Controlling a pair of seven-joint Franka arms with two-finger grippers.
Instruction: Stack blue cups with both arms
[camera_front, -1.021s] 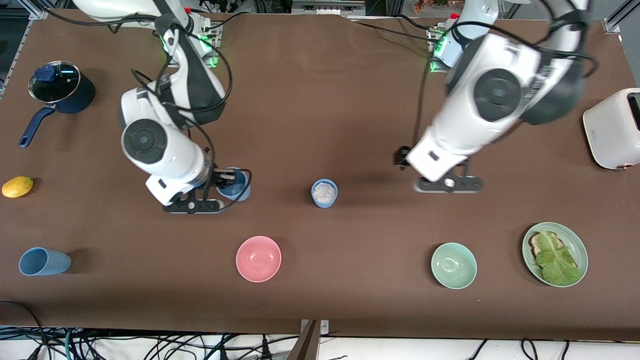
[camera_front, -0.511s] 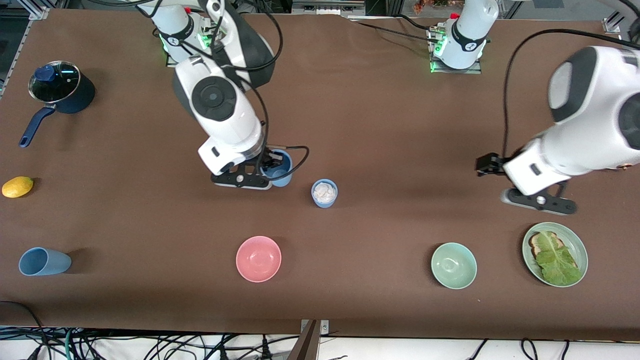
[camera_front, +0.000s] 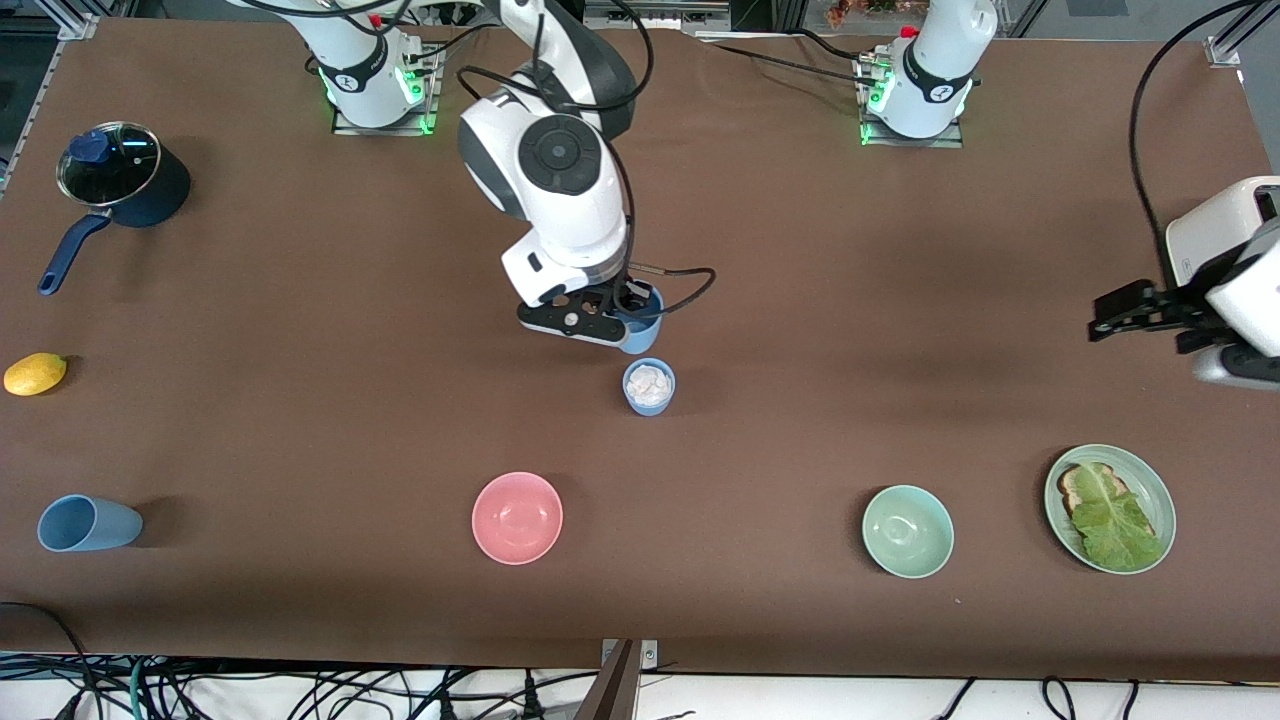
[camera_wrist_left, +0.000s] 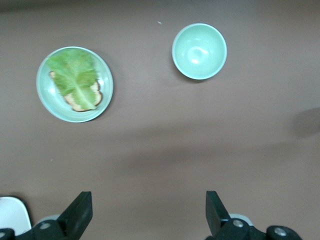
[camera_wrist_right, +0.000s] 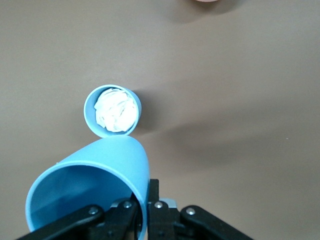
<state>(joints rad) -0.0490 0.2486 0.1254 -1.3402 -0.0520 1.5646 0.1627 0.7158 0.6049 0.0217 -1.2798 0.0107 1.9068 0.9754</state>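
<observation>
Near the middle of the brown table (camera_front: 760, 250), the right pincer (camera_front: 628, 322) hung in the air, its fingers clamped on the rim of a small matte light-blue tumbler (camera_front: 640, 325), held just over and beside a second upright light-blue tumbler (camera_front: 649, 386) stuffed with crumpled white paper (camera_front: 649, 382). A third light-blue tumbler (camera_front: 88, 523) stood upright at the right arm's end of the table, near the front camera. At the left arm's end, the left pincer (camera_wrist_left: 148, 212) hovered with its fingers spread apart and empty, above bare table near a white toaster (camera_front: 1205, 245). Nearer the camera sat a pink bowl (camera_front: 517, 517), a pale green bowl (camera_front: 908, 531) and a green plate (camera_front: 1158, 495) holding toast under a lettuce leaf (camera_front: 1112, 520).
</observation>
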